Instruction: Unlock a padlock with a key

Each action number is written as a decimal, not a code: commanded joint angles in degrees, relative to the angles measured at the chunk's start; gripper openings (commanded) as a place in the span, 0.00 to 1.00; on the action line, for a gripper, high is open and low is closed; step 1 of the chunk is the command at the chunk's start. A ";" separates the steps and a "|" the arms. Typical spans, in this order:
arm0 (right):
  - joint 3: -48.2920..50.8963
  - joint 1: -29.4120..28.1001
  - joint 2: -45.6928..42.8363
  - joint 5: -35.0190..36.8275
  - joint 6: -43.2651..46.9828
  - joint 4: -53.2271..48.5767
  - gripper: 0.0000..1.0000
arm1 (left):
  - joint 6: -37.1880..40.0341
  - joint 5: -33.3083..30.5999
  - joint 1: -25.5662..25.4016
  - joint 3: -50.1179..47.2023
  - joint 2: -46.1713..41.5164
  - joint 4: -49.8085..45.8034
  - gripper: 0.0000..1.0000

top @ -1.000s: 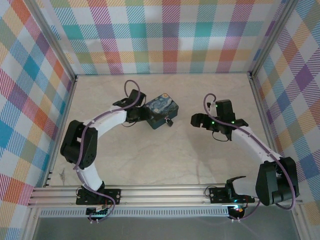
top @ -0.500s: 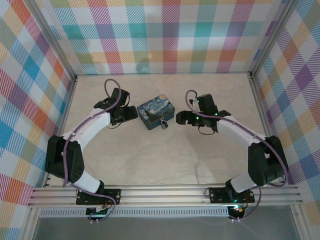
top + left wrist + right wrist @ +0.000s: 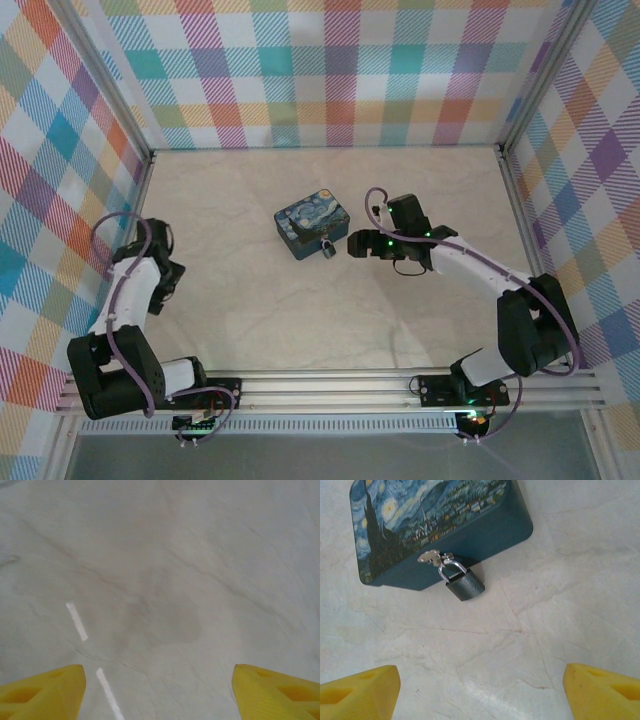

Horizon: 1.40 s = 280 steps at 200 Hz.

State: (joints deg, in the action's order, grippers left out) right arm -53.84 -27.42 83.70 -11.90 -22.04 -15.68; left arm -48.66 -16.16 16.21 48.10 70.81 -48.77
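Observation:
A tiny dark grey padlock (image 3: 465, 586) hangs by its thin shackle from a silvery hasp (image 3: 431, 557) on the front of the blue-and-yellow painted tin (image 3: 435, 525). Seen from above, the padlock (image 3: 327, 246) lies at the tin's (image 3: 312, 226) near right side. My right gripper (image 3: 356, 245) sits just right of it, a short gap away, and stands open (image 3: 480, 695) with bare table between its yellow fingertips (image 3: 360, 692). My left gripper (image 3: 168, 280) is far off at the table's left side, open (image 3: 159, 695) over bare surface. The key is out of view.
The pale marble-look table (image 3: 330, 310) is boxed in by checked walls with metal posts. A rail (image 3: 320, 385) with both arm bases runs along the near edge. White streaks of glare (image 3: 77, 621) mark the table under the left gripper.
My left arm has swung away from the tin's left side to the table's far left. My right gripper has moved left, closer to the padlock. The tin shifted slightly.

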 commanded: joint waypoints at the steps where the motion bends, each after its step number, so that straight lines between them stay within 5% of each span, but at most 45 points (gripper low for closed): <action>1: 1.10 -0.53 -2.70 -1.50 0.25 -0.36 0.84 | 0.23 0.41 8.07 -2.36 -1.33 -1.60 0.74; 39: 1.70 -0.64 -3.72 -2.57 0.77 0.04 0.84 | 1.41 2.59 20.37 -4.93 -1.63 0.75 0.66; 78: 3.03 -0.68 -4.07 -4.16 0.38 1.18 0.84 | 1.65 2.31 27.33 -5.73 -1.62 2.14 0.63; 182: 8.39 -0.74 -2.87 -5.14 -1.24 6.82 0.84 | 1.76 -3.77 32.26 -6.30 5.68 6.18 0.57; 280: 7.02 -0.71 -0.04 -5.48 -0.66 8.36 0.84 | 4.34 1.40 37.08 -6.85 13.20 12.03 0.52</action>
State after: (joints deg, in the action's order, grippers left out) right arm -45.69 -27.79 82.67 -16.16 -23.11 -8.69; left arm -45.50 -16.03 52.64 41.69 82.98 -38.00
